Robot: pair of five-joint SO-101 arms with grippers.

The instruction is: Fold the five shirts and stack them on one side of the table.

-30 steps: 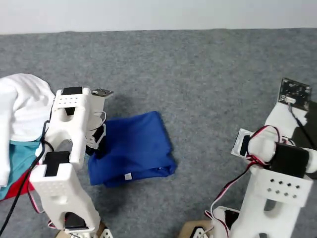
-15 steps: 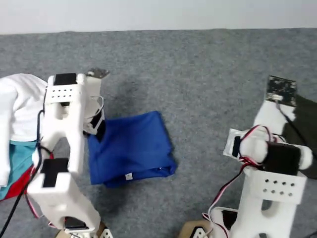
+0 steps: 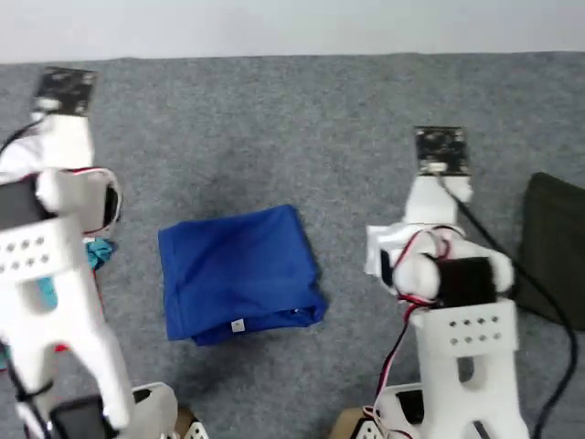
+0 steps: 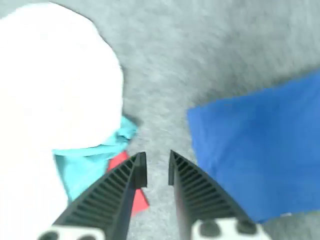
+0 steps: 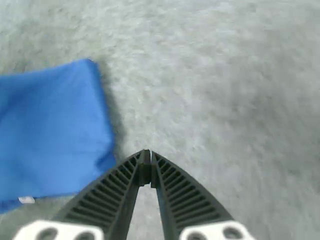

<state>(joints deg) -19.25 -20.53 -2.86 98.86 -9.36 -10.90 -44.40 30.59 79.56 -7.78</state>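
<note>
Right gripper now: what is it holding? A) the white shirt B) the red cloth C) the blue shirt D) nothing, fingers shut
D: on the right gripper the fingers meet with nothing between them, over the grey table beside the blue shirt.

White arms (image 3: 462, 340) carry black servos (image 3: 468, 279), red cables (image 3: 399, 340) and ribbed black gripper fingers (image 5: 116, 196).

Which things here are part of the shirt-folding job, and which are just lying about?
Job: folded blue shirt, white shirt, teal shirt, red shirt, dark cloth at the right, probably the fifth shirt.
Lying about: grey table cover, arm cables.
</note>
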